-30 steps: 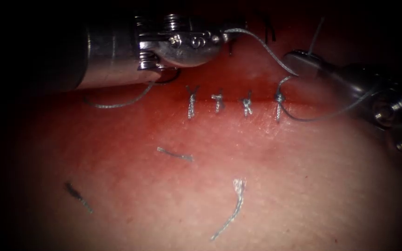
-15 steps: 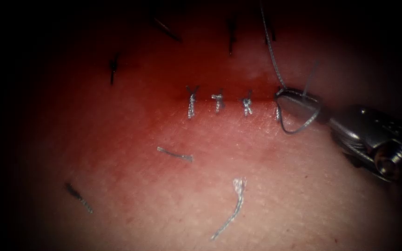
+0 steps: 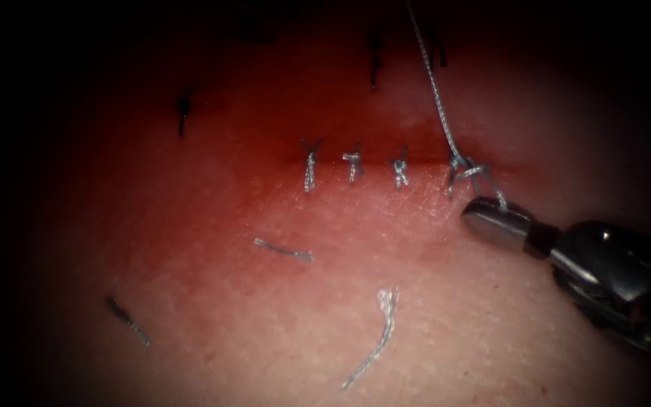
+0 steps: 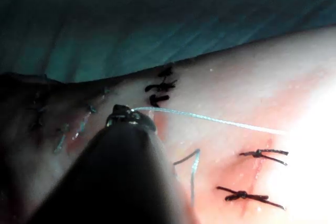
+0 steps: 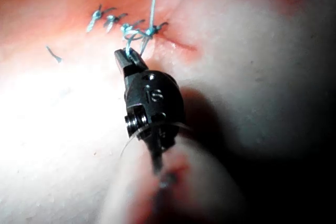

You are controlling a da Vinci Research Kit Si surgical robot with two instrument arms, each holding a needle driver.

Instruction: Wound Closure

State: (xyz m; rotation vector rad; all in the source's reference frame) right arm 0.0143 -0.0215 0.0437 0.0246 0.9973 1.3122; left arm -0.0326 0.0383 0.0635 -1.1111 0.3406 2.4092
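The endoscope view shows the right tool [image 3: 484, 215] clamped on the thread [image 3: 435, 87] just beside the rightmost knot [image 3: 457, 167] of the cut [image 3: 386, 154], while the left wrist view shows the left tool [image 4: 128, 119] (jaws closed) holding the thread's other end, well apart from that knot.

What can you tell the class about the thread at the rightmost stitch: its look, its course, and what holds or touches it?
The thread is thin, pale grey-blue and twisted. In the endoscope view one strand runs taut from above down to a small loop and knot on the tissue at the cut's right end. A short strand leads from there into the right tool, whose jaws are shut on it. In the left wrist view the left tool holds a taut strand.
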